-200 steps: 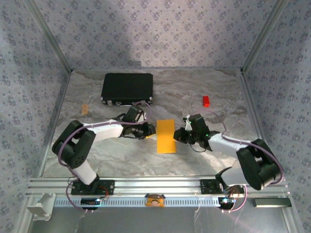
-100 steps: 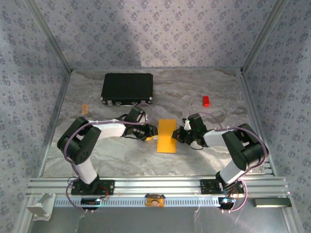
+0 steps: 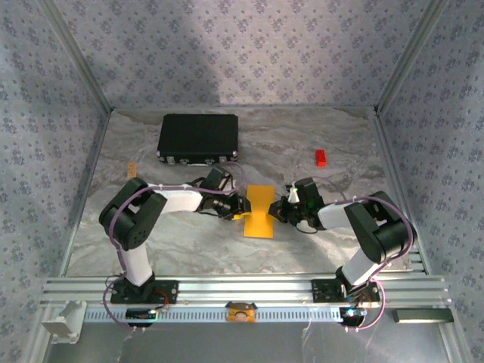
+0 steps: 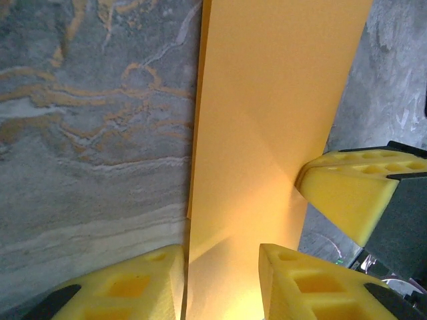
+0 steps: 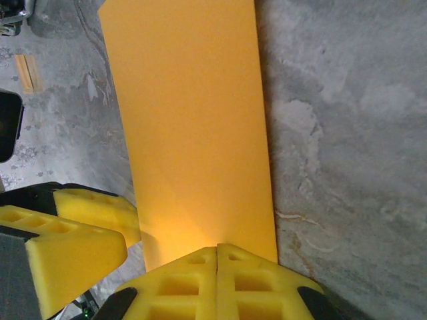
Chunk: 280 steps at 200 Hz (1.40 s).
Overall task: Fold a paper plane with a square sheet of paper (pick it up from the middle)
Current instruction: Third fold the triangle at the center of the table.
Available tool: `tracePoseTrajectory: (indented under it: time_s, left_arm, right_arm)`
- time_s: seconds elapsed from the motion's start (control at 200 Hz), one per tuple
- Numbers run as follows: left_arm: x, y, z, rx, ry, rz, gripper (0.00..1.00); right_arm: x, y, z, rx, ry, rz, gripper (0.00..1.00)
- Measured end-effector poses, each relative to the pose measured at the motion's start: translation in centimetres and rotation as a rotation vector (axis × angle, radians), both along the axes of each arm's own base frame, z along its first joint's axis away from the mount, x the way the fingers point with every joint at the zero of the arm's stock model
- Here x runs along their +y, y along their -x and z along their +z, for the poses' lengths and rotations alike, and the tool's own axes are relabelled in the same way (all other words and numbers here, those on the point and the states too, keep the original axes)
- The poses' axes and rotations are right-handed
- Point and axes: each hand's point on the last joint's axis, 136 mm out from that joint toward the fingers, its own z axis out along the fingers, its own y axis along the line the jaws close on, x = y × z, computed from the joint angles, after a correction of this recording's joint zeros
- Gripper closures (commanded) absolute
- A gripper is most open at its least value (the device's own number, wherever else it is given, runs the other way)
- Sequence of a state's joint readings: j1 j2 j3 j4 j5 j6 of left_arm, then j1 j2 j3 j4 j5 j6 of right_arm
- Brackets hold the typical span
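Note:
The square sheet of paper [image 3: 259,223] is bright orange and lies on the marble table as a long narrow rectangle, not as a paper plane. My left gripper [image 3: 242,206] is at its left edge, about halfway along. Its jaws stand apart with the sheet [image 4: 267,100] running between the yellow fingers [image 4: 133,287], so the left gripper [image 4: 220,280] is open. That left edge is slightly raised. My right gripper [image 3: 281,212] is at the opposite edge. It [image 5: 217,257] is shut, its tips together on the edge of the sheet [image 5: 193,113]. Paper is pinched there.
A black rectangular case [image 3: 198,138] lies at the back left. A small red block [image 3: 321,157] sits at the back right, and a small tan piece [image 3: 132,169] lies near the left wall. Patterned walls close in three sides.
My left gripper has slid right onto the sheet's left edge, and that edge has lifted a little. The right gripper has stayed shut at the right edge while its arm folded in.

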<state>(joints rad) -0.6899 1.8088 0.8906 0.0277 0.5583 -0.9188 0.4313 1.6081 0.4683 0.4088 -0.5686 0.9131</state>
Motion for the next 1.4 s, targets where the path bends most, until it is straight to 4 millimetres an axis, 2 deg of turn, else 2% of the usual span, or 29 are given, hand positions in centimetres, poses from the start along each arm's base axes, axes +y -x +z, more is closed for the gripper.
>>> tracePoseTrajectory:
  time_s: [0.225,0.495,0.58,0.625,0.715,0.794,0.919,0.954,0.994,1.239,1.399]
  left_arm:
    - [-0.4,0.0,0.3,-0.004,0.011,-0.008,0.73]
    - [-0.4,-0.1,0.3,-0.006,0.009,-0.007,0.88]
    - [-0.3,-0.1,0.3,-0.005,0.007,-0.003,1.00]
    - [-0.3,-0.1,0.3,-0.004,0.005,0.001,1.00]
    - [-0.3,-0.1,0.9,-0.012,0.015,0.002,1.00]
    - [0.1,-0.1,1.8,-0.020,0.030,0.017,1.00]
    - [1.3,0.1,3.3,-0.033,0.050,0.055,1.00]
    - [1.7,0.1,3.7,-0.036,0.055,0.067,1.00]
    - [2.1,0.0,4.0,-0.041,0.057,0.079,1.00]
    - [3.4,-0.1,3.5,-0.027,0.029,0.127,1.00]
    - [3.5,-0.1,3.4,-0.025,0.023,0.133,1.00]
  right_arm:
    - [0.0,0.0,0.0,0.000,0.000,0.000,0.97]
    - [0.0,0.0,0.0,0.000,-0.001,0.001,0.93]
    - [0.1,0.1,0.1,-0.004,-0.003,0.006,0.84]
    - [0.1,0.1,0.4,-0.013,0.000,0.011,0.77]
    - [0.1,0.6,1.4,-0.056,0.038,0.045,0.70]
    - [0.4,1.1,3.1,-0.143,0.116,0.097,0.66]
    - [2.5,1.6,7.1,-0.346,0.204,0.217,0.57]
    - [3.2,1.9,7.9,-0.398,0.223,0.247,0.53]
    - [3.9,2.4,8.5,-0.456,0.252,0.280,0.43]
    - [7.8,6.8,7.8,-0.823,0.486,0.565,0.41]
    - [9.3,8.4,7.2,-1.032,0.620,0.693,0.41]
